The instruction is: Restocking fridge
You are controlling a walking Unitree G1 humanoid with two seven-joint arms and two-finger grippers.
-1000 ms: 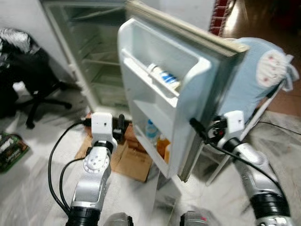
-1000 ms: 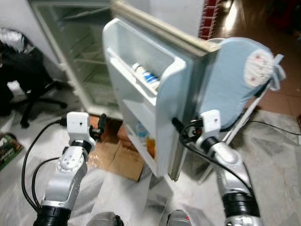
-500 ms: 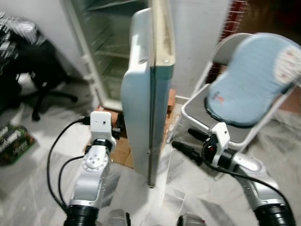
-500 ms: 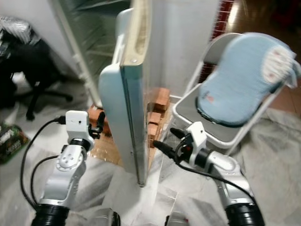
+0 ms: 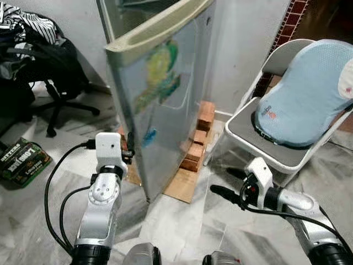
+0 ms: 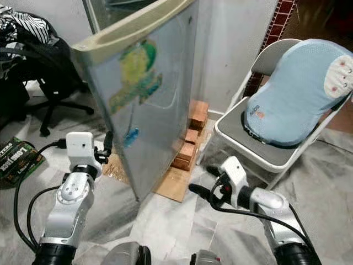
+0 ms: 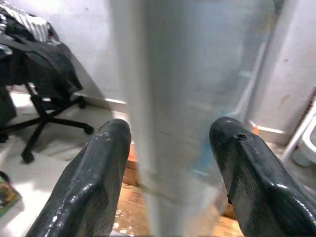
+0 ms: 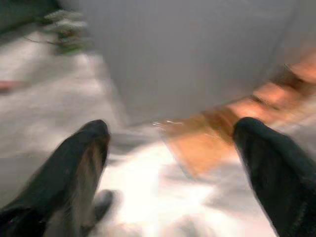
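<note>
The fridge door (image 5: 165, 94) stands about half open, its grey outer face with green and yellow stickers turned towards me. The fridge body (image 5: 118, 11) shows behind its top edge. My left gripper (image 7: 170, 163) is open by the door's lower free edge, which stands between the two fingers (image 7: 106, 153) without being clamped. My right gripper (image 5: 225, 182) is open and holds nothing. It hangs low over the floor to the right of the door, apart from it.
Red bricks (image 5: 198, 132) and flat cardboard (image 5: 185, 187) lie under the fridge. A folding chair (image 5: 287, 160) with a blue cushion (image 5: 306, 94) stands close on the right. An office chair (image 5: 55, 72) with clothes and a green box (image 5: 25, 160) are on the left.
The door has swung from wide open, shelves showing, to about half open. My right gripper has left the door's edge and dropped low. The head view has shifted.
</note>
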